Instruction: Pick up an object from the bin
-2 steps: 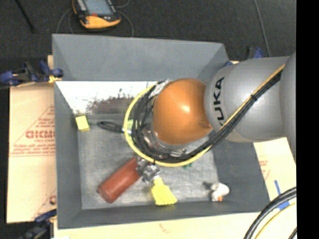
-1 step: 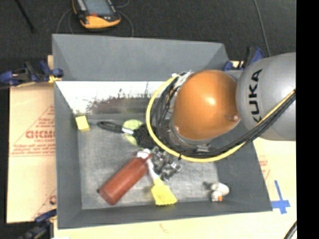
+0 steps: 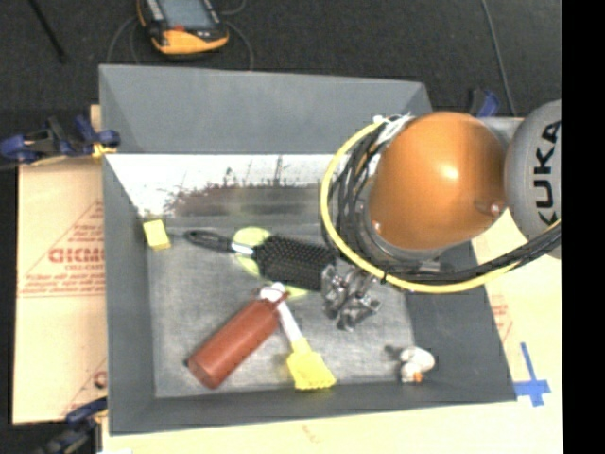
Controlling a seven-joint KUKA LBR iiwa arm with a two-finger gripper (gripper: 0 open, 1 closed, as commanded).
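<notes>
My gripper [image 3: 352, 303] hung just beside the black hairbrush [image 3: 295, 263] in the middle of the bin [image 3: 128, 291], open or closed I couldn't tell, so I judged centring over its bristled head wisest.

Dark floor [image 3: 312, 26] carries cables [image 3: 492, 41] and an orange device [image 3: 182, 22].

- Block [image 3: 156, 234]: upper left of the bin [image 3: 255, 121] floor.
- Hairbrush [image 3: 293, 261]: centre.
- Bottle [image 3: 234, 343]: below hairbrush, lower left.
- Scraper [image 3: 309, 367]: beside bottle's right.
- Toy [image 3: 414, 362]: lower right.
</notes>
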